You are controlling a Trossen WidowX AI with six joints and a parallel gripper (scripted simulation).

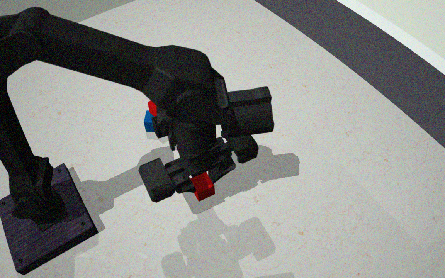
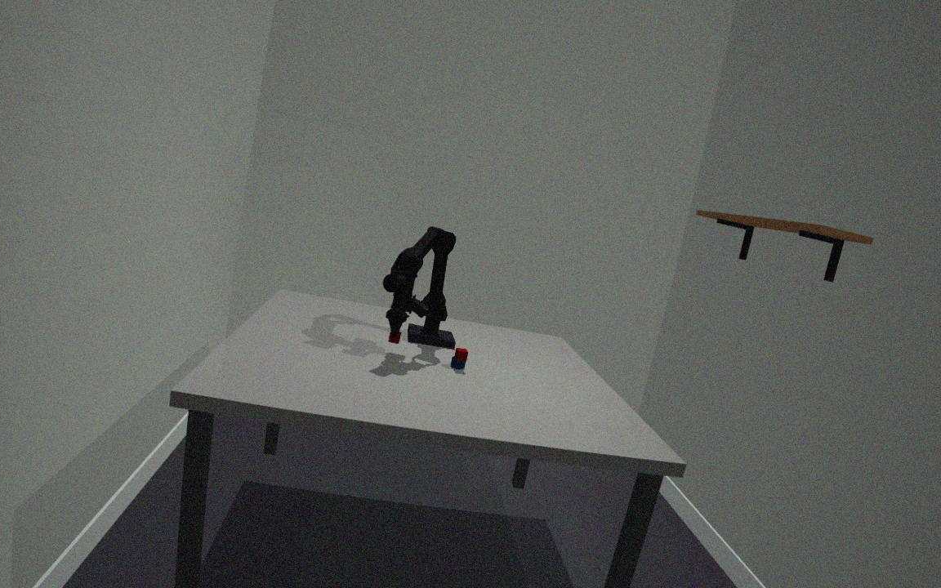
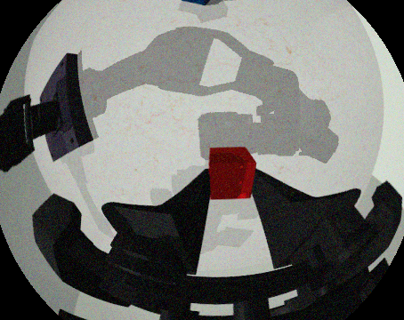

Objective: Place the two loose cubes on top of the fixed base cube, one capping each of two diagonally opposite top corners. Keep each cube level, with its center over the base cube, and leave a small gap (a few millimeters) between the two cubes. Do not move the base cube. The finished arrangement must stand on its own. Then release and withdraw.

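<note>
My gripper (image 1: 201, 181) (image 2: 394, 335) (image 3: 230, 172) is shut on a red cube (image 1: 203, 188) (image 2: 394, 338) (image 3: 230, 174) and holds it above the table. The blue base cube (image 1: 148, 123) (image 2: 457, 363) (image 3: 197, 2) stands on the table, partly hidden behind the arm in the top view and cut off at the top edge of the wrist view. The other red cube (image 1: 152, 108) (image 2: 461, 354) sits on top of the base cube, set off to one side. The arm hides much of it in the top view, so its exact corner cannot be told there.
The arm's dark base plate (image 1: 75, 221) (image 2: 441, 340) (image 3: 79, 111) is fixed on the pale table (image 1: 321, 145) (image 2: 357, 409). The upper arm and forearm reach over the table toward the cubes. A wooden shelf (image 2: 788, 224) is on the wall at the right in the exterior view.
</note>
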